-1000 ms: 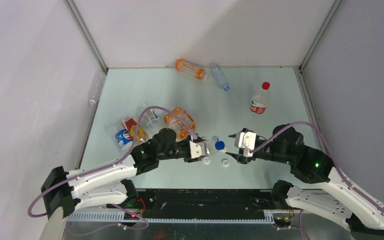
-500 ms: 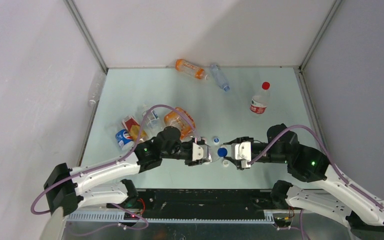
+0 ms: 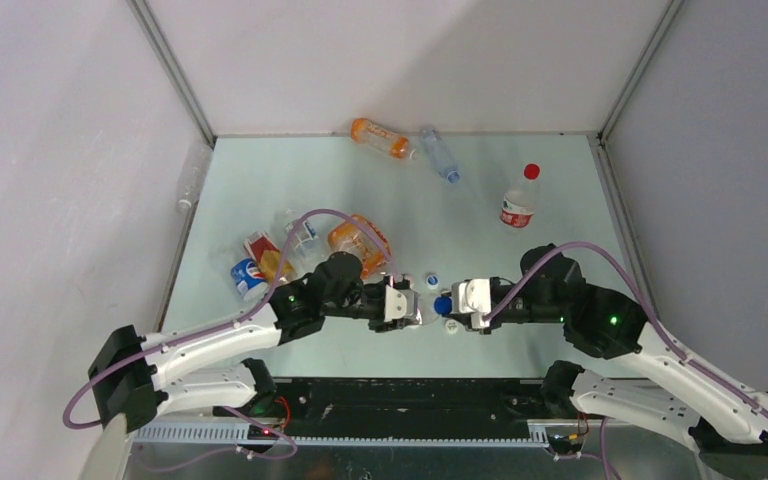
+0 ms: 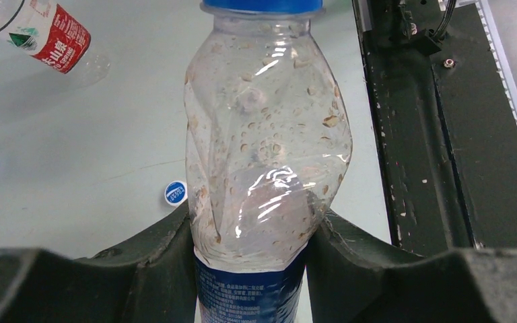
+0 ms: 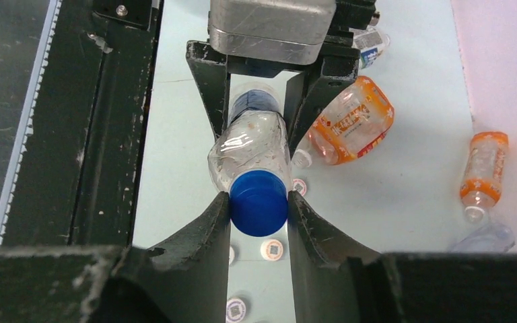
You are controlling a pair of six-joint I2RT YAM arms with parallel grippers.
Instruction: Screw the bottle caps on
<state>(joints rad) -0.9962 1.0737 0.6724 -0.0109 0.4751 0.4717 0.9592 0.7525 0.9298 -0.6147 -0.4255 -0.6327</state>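
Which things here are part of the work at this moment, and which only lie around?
In use: clear blue-labelled bottle, blue cap.
Lying about: slim orange bottle, wide orange bottle, Pepsi bottle, red-capped bottle, loose white cap.

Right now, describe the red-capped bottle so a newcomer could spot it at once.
Go to the far right area of the table. One bottle sits there alone, with a red-and-white label. No other bottle has a red cap.
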